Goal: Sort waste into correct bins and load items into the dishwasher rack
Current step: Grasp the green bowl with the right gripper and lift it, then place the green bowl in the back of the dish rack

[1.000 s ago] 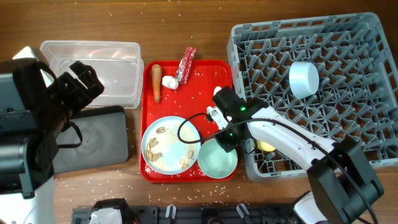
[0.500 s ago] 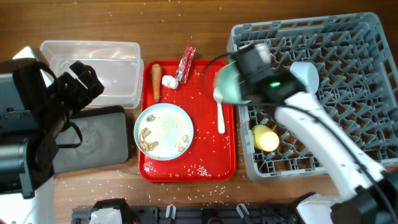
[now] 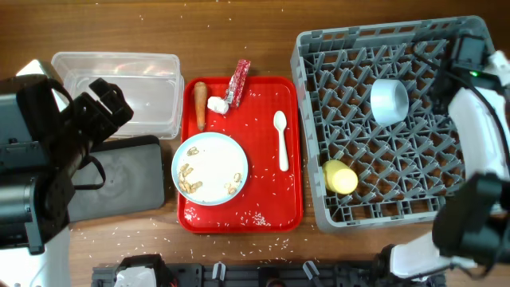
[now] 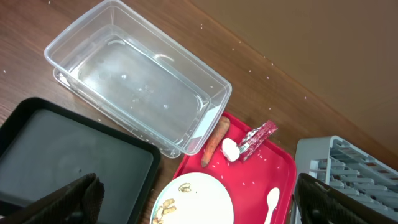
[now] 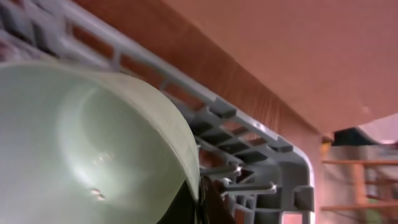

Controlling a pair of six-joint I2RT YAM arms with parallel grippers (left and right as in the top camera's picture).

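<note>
My right gripper [image 5: 200,200] is shut on the rim of the pale green bowl [image 5: 81,143] and holds it over the far right corner of the grey dishwasher rack [image 3: 398,199]; overhead, the arm [image 3: 472,60] hides the bowl. The light blue bowl [image 3: 389,101] and yellow cup [image 3: 341,177] sit in the rack. The pale plate [image 3: 209,167] with tan scraps, white spoon [image 3: 280,139], carrot [image 3: 200,104], white wad [image 3: 216,104] and red-and-white wrapper [image 3: 238,81] lie on the red tray [image 3: 271,215]. My left gripper [image 4: 199,205] is open and empty, high above the clear tub.
The clear tub [image 3: 119,88] stands at the back left with the black tray [image 3: 119,179] in front of it. Rice grains are scattered on the red tray and the wooden table. The left arm's body [image 3: 48,159] fills the left edge.
My right arm lifted the green bowl off the red tray and carried it across the rack to its far right corner. The plate shifted left. The left arm stayed still.
</note>
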